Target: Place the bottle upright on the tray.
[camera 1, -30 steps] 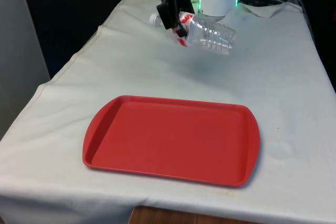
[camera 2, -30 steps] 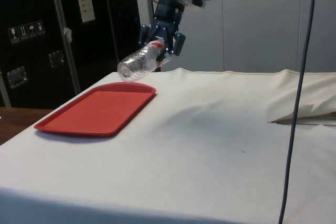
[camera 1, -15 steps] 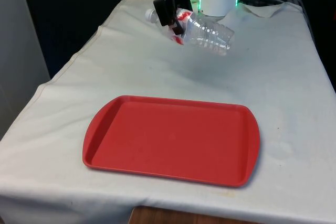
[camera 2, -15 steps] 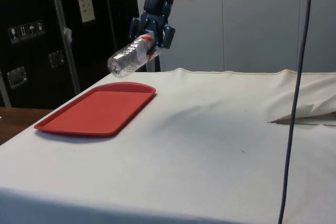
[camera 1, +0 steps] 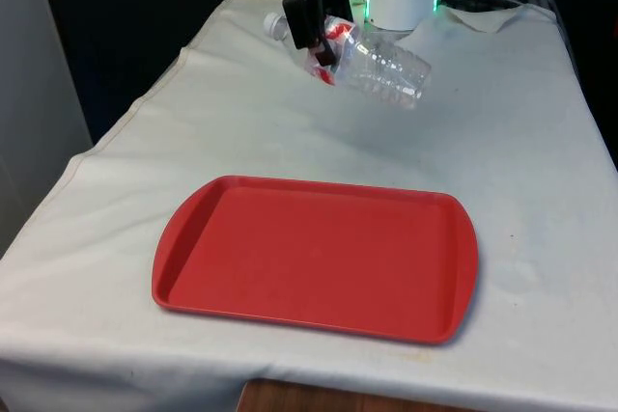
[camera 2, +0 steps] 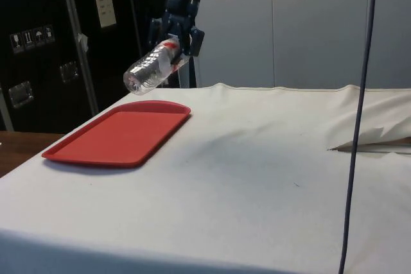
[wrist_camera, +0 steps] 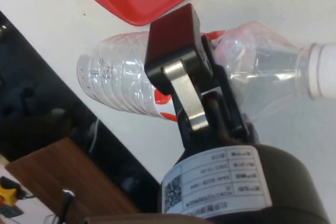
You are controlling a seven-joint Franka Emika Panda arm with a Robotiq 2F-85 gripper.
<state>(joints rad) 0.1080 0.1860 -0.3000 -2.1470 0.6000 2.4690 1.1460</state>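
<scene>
The gripper [camera 1: 311, 31] pinches a clear plastic bottle [camera 1: 372, 60] near its neck and holds it lying tilted in the air — well beyond the red tray [camera 1: 319, 256], above the white cloth [camera 1: 502, 142]. The pickup is done; carrying it over the tray, turning it upright and setting it down are left.

You see the tray [camera 1: 319, 258] lying flat on the table [camera 1: 541, 142] in the lower middle of the front view. The bottle [camera 1: 372, 60] hangs tilted in the gripper [camera 1: 314, 31] at the upper middle, above the cloth behind the tray. In the side view, the bottle [camera 2: 151, 72] sits upper left, over the tray's [camera 2: 119, 136] far end.
</scene>
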